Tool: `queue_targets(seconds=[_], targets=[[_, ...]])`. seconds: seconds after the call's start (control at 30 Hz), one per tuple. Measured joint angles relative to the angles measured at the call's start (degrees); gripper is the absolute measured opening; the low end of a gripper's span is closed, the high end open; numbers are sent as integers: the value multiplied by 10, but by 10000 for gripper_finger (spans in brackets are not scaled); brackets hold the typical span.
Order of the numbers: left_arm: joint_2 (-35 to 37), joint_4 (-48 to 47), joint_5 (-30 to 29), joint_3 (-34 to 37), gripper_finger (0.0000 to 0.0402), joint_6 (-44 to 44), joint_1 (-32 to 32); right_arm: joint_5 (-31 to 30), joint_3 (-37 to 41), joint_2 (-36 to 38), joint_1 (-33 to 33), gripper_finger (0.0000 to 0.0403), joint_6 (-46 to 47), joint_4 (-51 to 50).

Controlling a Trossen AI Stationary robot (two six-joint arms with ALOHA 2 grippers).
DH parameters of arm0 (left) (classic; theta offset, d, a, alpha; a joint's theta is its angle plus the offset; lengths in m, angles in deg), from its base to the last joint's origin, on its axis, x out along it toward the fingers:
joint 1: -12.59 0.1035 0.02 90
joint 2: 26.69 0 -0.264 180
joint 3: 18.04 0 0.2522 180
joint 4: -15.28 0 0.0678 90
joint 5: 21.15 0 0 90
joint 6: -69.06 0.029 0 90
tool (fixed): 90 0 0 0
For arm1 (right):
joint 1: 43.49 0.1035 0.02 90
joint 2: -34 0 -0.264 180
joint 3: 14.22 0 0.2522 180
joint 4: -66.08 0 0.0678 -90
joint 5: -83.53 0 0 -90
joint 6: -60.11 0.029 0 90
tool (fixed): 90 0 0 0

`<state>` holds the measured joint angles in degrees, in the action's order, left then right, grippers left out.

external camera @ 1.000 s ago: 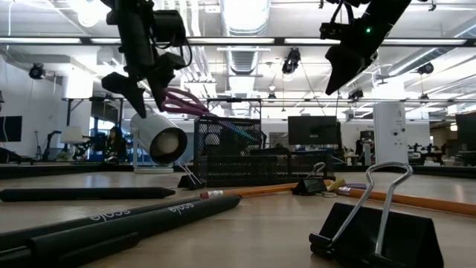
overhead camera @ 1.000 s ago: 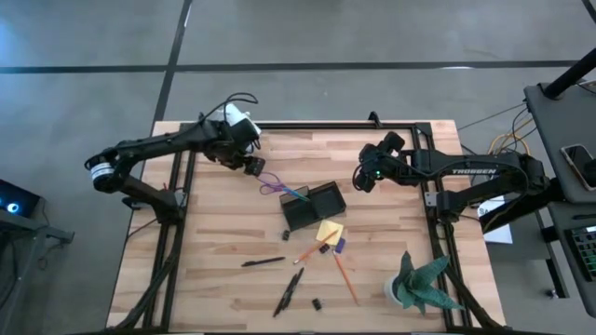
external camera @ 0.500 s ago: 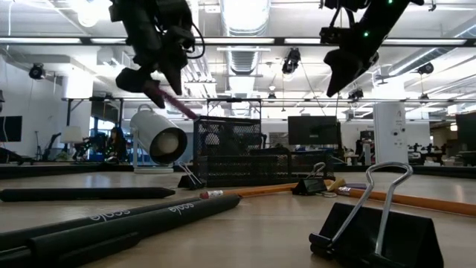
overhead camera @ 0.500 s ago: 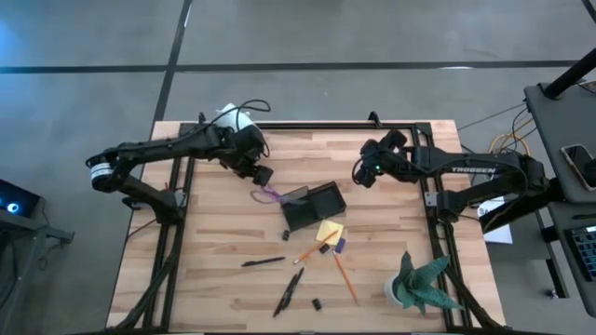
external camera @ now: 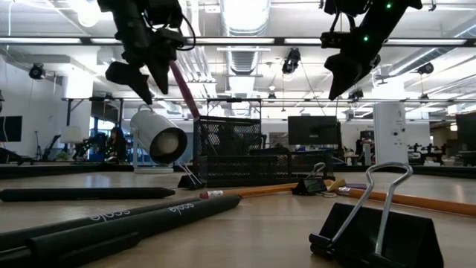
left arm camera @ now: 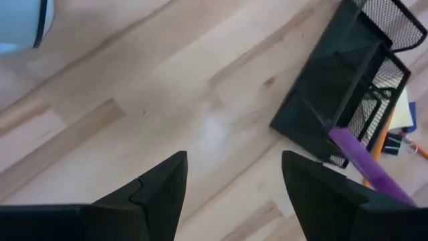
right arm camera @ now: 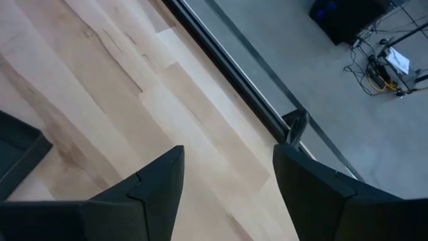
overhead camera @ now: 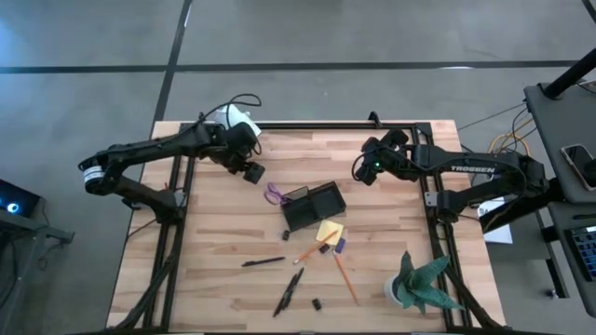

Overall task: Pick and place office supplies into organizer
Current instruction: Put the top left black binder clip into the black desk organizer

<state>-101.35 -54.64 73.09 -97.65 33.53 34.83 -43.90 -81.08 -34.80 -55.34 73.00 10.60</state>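
Since a second ago the scissors have left the left gripper: then they hung from its fingers; now they stand tilted in the organizer's compartment at its 9 o'clock end, purple handles projecting over that rim. That item is judged placed. In the left wrist view the left gripper's fingers are spread wide with bare table between them, released and touching nothing, raised at 10 o'clock of the organizer. The right gripper waits at 1 o'clock of the organizer, likewise spread and empty. Pens, pencil, sticky pad and small pieces remain on the table toward 6 o'clock, outside the organizer.
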Motion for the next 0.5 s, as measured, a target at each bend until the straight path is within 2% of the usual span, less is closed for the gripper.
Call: queue_targets(seconds=[0.13, 0.27, 0.37, 0.5], targets=[[14, -23, -3, 1, 226, -11, -4, 24, 0, 0, 0, 221, 4, -1], [53, 6, -12, 2, 226, -64, -42, 173, 3, 0, 4, 221, 15, -21], [84, 48, -40, 2, 226, -122, -109, 261, 21, 0, 26, 221, 8, -11], [105, 117, -128, 2, 226, -160, -241, 285, 53, 1, 79, 221, -52, 37]])
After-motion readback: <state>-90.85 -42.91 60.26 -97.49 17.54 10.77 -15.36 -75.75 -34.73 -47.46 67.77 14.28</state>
